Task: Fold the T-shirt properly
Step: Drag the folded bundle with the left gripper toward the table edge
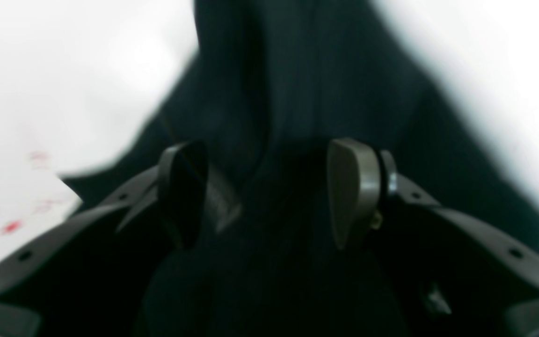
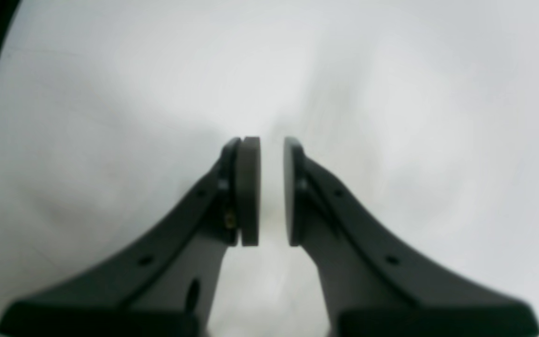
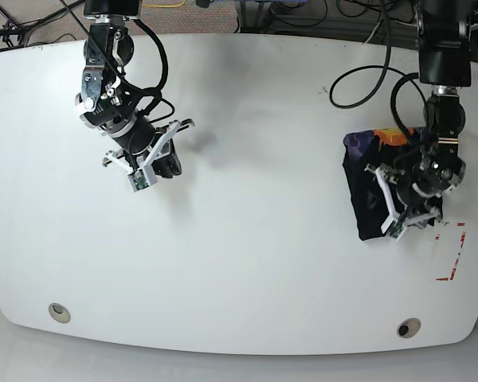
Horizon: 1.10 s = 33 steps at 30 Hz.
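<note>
My left gripper is low over the T-shirt, jaws spread wide with black fabric filling the gap between the pads; the wrist view is blurred, so I can't tell if the pads actually touch cloth, but they're not clamped on it. The shirt sits bunched in a compact dark heap on the white table, on the side where my left arm works, and the base view shows a patch of bright colour at its far edge near the arm's cable. Red tape marks lie on the table just beside the heap, toward the near edge. My right gripper is well apart from the shirt, on the other side of the table, above bare white surface. Its jaws are nearly together, with a narrow slit of table visible between the pads and nothing in them. A sliver of dark material shows at the top-left corner of that wrist view; can't tell what it is.
</note>
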Available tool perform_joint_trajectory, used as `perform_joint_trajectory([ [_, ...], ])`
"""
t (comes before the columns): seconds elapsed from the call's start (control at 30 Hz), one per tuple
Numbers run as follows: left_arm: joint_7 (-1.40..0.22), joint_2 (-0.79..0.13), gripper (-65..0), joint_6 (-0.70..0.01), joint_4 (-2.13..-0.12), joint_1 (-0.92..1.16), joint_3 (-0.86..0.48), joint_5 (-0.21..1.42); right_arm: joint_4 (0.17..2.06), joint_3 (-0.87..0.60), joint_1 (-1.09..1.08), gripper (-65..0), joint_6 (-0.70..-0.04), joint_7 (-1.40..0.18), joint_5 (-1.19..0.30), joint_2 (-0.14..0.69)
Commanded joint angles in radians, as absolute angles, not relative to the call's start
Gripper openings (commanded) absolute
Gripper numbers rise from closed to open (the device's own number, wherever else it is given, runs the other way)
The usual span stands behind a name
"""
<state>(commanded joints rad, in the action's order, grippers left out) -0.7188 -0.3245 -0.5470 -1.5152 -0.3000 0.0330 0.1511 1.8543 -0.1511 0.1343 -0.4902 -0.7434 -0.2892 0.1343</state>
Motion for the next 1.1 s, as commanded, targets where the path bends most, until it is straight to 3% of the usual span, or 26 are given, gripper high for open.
perform_joint_trajectory([
  [0.13, -0.825, -0.266, -28.2, -0.521, -1.62, -0.309, 0.002, 0.151, 1.853, -0.151, 0.131, -56.4, -0.49, -0.743, -0.289, 0.13],
  [0.3, -0.854, -0.194, -28.2, -0.357, -1.758, -0.209, -0.068, 0.128, 1.853, -0.151, 0.128, -56.4, -0.49, -0.743, -0.289, 0.131],
  [0.53, -0.734, -0.101, -28.2, -0.124, -1.854, -0.008, -0.142, 0.039, 1.847, -0.151, 0.134, -56.4, -0.49, -0.743, -0.288, 0.13],
  [0.63, -0.628, -0.081, -28.1, -0.073, -1.847, 0.064, -0.157, 0.022, 1.847, -0.151, 0.134, -56.6, -0.49, -0.743, -0.288, 0.13],
  [0.9, -0.481, -0.073, -28.1, -0.019, -1.69, 0.13, -0.168, 0.021, 1.848, -0.151, 0.136, -56.8, -0.49, -0.743, -0.288, 0.128],
  [1.1, -0.4, -0.073, -28.1, -0.022, -1.584, 0.127, -0.254, 0.022, 1.848, -0.151, 0.137, -56.8, -0.49, -0.743, -0.289, 0.128],
])
